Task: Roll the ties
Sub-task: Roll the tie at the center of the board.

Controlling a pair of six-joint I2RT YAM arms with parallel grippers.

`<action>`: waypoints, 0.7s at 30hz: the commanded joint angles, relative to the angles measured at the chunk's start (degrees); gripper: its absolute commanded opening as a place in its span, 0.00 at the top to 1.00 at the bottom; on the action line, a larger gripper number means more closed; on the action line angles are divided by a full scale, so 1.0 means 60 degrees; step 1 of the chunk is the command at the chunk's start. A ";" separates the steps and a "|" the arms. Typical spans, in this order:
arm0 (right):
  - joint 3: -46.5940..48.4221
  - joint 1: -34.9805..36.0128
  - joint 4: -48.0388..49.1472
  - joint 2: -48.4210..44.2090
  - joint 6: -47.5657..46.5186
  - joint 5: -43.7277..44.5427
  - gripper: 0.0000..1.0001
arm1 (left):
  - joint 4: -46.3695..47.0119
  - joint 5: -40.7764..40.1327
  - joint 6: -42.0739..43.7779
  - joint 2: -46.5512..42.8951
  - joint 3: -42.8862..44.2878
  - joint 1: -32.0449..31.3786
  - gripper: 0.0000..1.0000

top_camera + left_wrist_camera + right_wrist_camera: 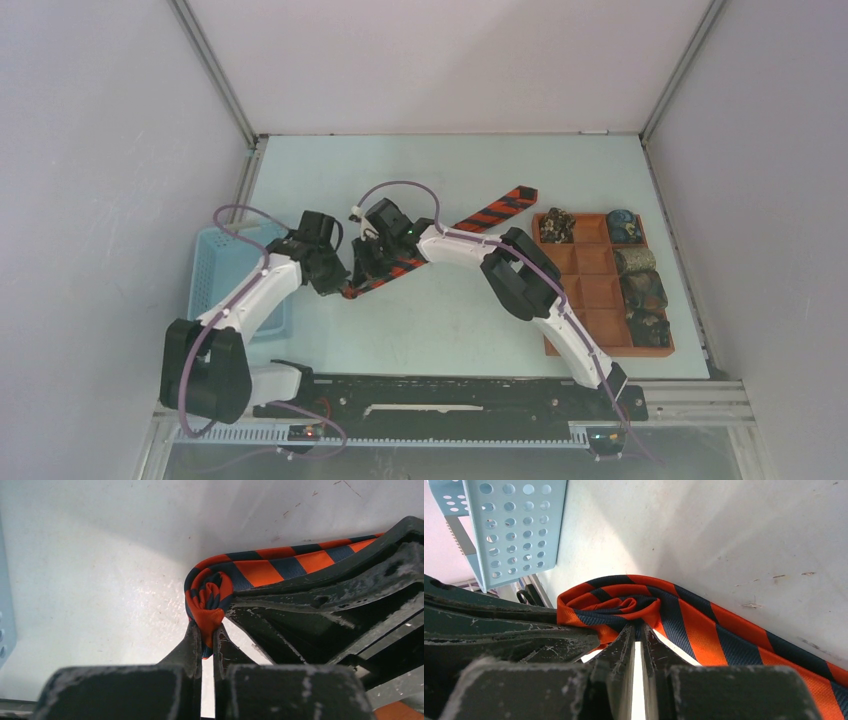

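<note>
A long tie (pixel 497 211) with red-orange and dark diagonal stripes lies slanted across the table, its wide end at the far right. Its near end is wound into a small coil (pixel 210 592). My left gripper (pixel 207 632) is shut on the bottom of that coil. My right gripper (pixel 638 628) comes from the other side and is shut on the coil's fabric (pixel 624 605), right against the left arm's fingers. In the top view both grippers (pixel 345 283) (pixel 372 262) meet at the tie's near-left end. Several small rolled ties (pixel 634 261) sit in the tray.
A brown compartmented tray (pixel 598 296) stands at the right, with rolls in its far and right compartments. A light blue perforated basket (pixel 222 268) sits at the left, close beside the left arm. White walls enclose the table on three sides.
</note>
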 commanded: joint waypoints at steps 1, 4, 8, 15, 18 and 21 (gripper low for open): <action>0.0387 0.0115 0.0275 0.0116 0.0137 -0.0206 0.88 | -0.0125 -0.0332 0.0225 0.0580 0.0801 -0.0335 1.00; 0.0288 0.0098 0.0357 0.0069 0.0135 -0.0277 0.89 | -0.0206 -0.0551 0.0241 0.1065 0.1062 -0.0607 1.00; 0.0045 0.0055 0.0478 0.0001 0.0131 -0.0358 0.89 | -0.0284 -0.0806 0.0249 0.1620 0.1393 -0.0848 1.00; -0.0615 -0.0097 0.0851 -0.0262 0.0139 -0.0415 0.90 | -0.0495 -0.0923 0.0301 0.2599 0.1983 -0.1043 1.00; -0.0983 -0.0214 0.1064 -0.0500 0.0153 -0.0404 0.90 | -0.0646 -0.1059 0.0287 0.2841 0.2153 -0.1118 1.00; -0.1347 -0.0361 0.1154 -0.0830 0.0112 -0.0344 0.90 | -0.0743 -0.1126 0.0247 0.3086 0.2243 -0.1186 1.00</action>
